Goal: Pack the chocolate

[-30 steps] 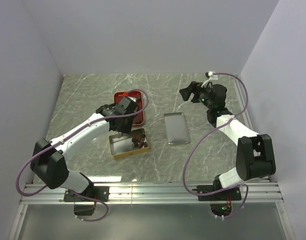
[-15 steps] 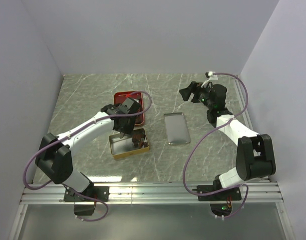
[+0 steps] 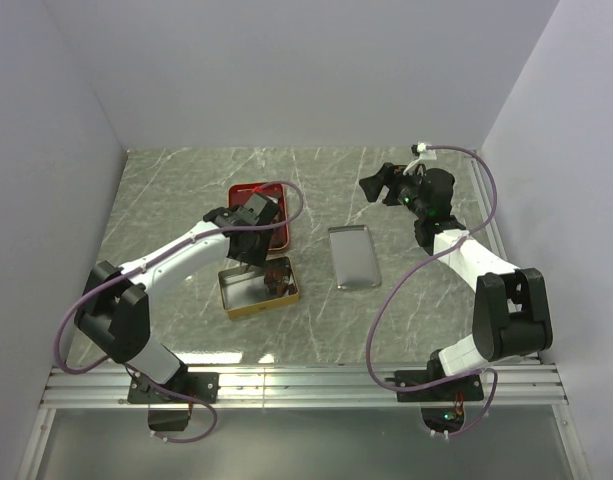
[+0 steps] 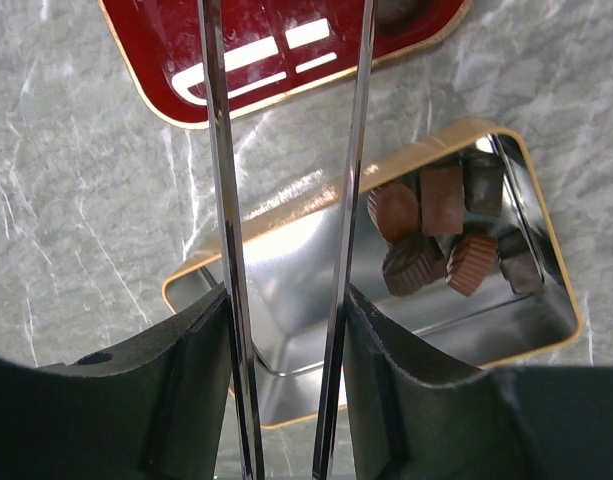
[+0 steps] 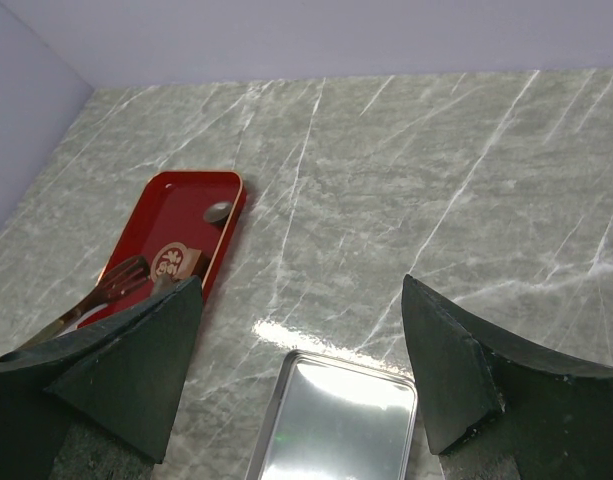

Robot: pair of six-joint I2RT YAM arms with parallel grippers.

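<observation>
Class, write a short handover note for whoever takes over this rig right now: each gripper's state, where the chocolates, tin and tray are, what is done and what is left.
Left gripper: partly open, metal tongs held between its jaws, over the gold tin.
Right gripper: open, empty, hovering far right of the work.
Done: about six chocolate pieces lie at one end of the tin.
Left: one chocolate piece shows on the red tray; the arm hides part of the tray from above.
Silver lid lies flat right of the tin, apart; closing probably comes last.
</observation>
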